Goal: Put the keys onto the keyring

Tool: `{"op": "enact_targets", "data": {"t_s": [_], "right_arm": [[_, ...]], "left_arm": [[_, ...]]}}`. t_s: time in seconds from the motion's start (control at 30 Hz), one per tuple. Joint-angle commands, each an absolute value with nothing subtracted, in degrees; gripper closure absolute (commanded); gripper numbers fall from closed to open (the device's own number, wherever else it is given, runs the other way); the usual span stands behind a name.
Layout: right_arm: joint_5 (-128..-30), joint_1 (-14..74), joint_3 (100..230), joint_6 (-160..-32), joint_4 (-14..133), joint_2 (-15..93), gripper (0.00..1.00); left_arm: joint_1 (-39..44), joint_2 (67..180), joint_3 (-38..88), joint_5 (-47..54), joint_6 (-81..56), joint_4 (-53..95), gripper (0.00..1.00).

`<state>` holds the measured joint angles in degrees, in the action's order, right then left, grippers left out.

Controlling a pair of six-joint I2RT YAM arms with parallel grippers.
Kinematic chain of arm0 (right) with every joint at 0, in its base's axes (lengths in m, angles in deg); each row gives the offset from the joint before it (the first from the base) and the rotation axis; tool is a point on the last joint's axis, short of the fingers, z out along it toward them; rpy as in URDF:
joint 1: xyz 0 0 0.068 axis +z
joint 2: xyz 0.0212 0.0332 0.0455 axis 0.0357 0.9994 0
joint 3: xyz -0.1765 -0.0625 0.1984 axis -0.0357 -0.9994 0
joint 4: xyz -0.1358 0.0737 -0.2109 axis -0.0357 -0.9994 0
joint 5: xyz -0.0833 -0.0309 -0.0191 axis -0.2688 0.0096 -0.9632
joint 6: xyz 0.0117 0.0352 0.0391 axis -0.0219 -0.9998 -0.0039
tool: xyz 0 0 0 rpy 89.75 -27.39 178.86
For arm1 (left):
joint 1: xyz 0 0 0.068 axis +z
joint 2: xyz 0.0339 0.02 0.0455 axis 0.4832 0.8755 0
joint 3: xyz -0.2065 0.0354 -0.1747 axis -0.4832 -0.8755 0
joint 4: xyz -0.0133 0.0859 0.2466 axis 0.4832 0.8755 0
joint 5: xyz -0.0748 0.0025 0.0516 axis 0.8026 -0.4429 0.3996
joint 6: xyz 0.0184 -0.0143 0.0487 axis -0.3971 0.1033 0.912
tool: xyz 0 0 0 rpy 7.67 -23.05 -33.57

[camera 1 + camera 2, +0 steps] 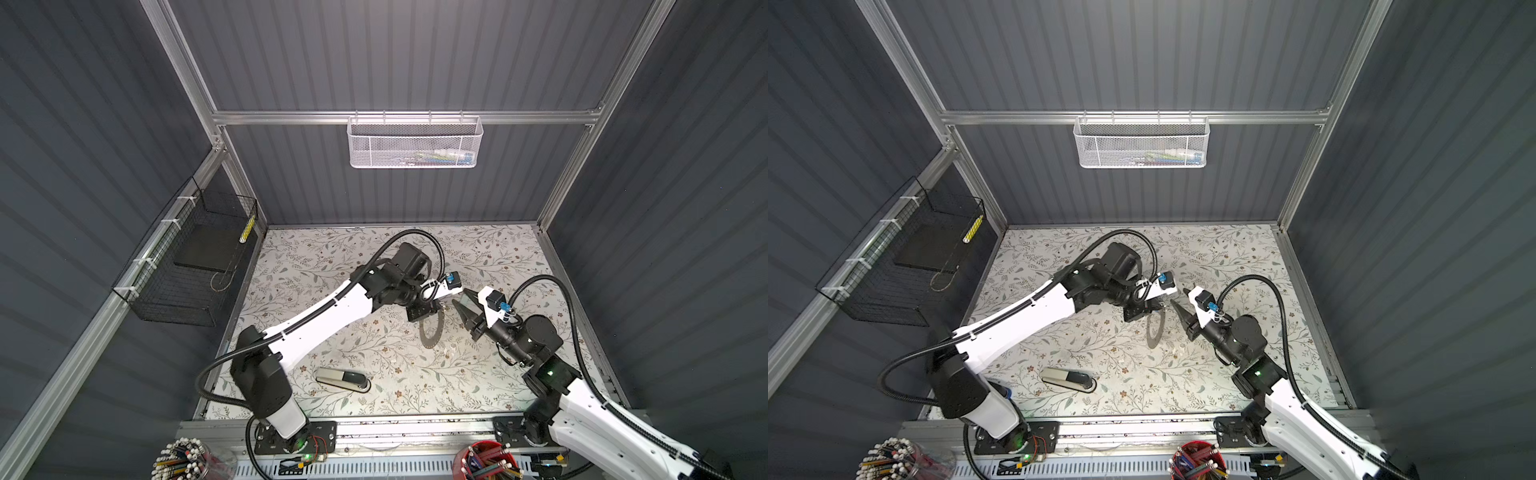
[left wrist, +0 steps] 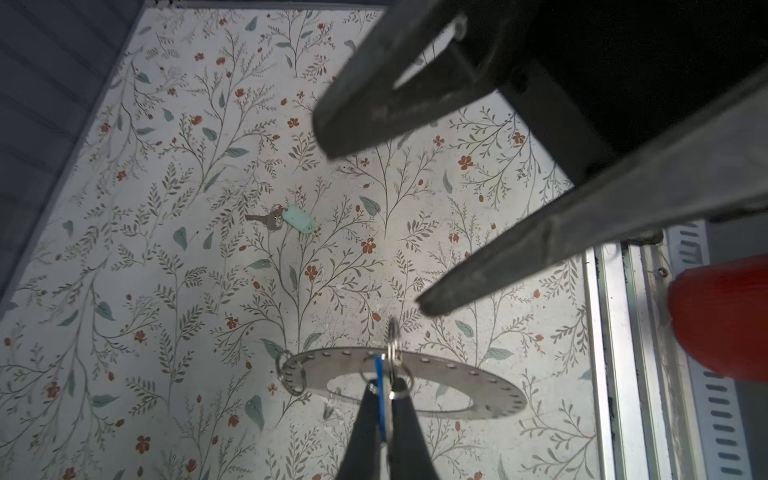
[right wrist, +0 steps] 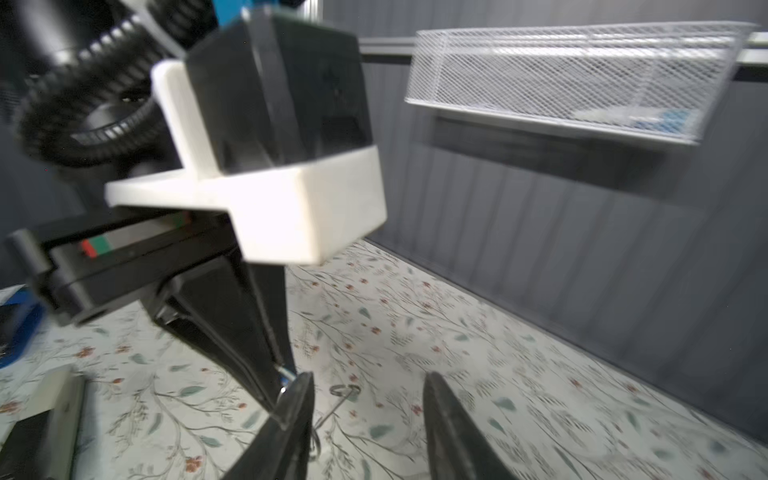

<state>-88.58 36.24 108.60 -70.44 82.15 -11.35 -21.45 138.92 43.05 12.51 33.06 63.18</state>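
— Left arm?
— It reaches across the table, with the left gripper clamped on the blue-tagged key. The keyring hangs at its tips.
— Right?
— The right gripper is just beside it, jaws apart, in a blurred view. The mint-tagged key lies on the table, apart.

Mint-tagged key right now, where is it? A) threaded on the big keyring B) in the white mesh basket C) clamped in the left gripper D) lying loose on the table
D: the left wrist view shows the mint-tagged key lying flat on the table, clear of the left gripper, which is shut on the blue-tagged key.
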Motion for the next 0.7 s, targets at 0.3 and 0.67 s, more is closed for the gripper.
{"op": "enact_targets", "data": {"t_s": [0.3,0.67], "right_arm": [[-117.18,33.68,104.79,-76.02,69.21,-20.99,0.40],[-113.90,33.59,104.31,-77.02,73.68,-13.54,0.37]], "left_arm": [[-17.17,149.52,39.67,14.83,33.40,56.88,1.00],[-13.67,153.60,29.91,2.82,39.88,60.29,1.00]]}}
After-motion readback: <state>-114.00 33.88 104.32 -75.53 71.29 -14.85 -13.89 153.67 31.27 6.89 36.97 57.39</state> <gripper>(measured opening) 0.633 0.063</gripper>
